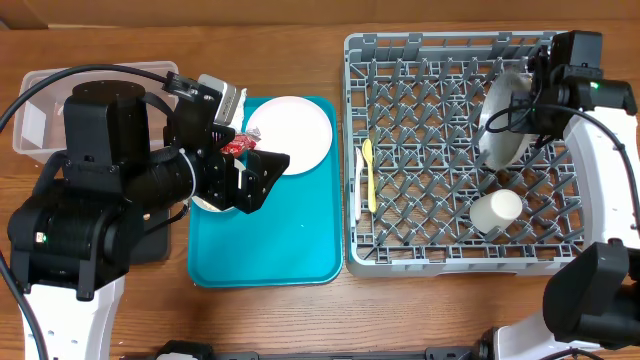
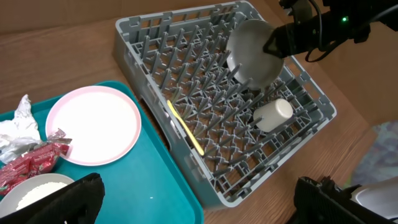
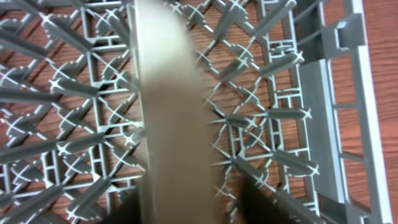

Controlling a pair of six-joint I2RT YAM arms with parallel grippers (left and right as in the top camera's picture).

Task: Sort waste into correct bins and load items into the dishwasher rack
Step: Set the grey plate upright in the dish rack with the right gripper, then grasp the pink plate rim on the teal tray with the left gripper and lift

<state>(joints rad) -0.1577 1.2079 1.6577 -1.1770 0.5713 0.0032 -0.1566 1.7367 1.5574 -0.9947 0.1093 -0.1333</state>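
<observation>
Right hand (image 1: 532,100) seemingly opens around pale grey plate (image 1: 500,135) upright in rack (image 1: 440,262).

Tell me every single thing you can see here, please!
rack: one, grey, right side of the table
grey plate: one, pale grey, upright in the rack
cup: one, white, lying in the rack
spoon: one, yellow, rack's left edge
fork: one, white, beside the spoon
teal tray: one, teal, middle
white plate: one, white, on the teal tray
wrapper: one, red, beside the white plate
napkin: one, white, by the wrapper
bowl: one, pale, rice inside, on the teal tray
tub: one, clear, far left
black tray: one, black, under the left arm
left hand: black, open, over the teal tray
right hand: black, opening around the grey plate
</observation>
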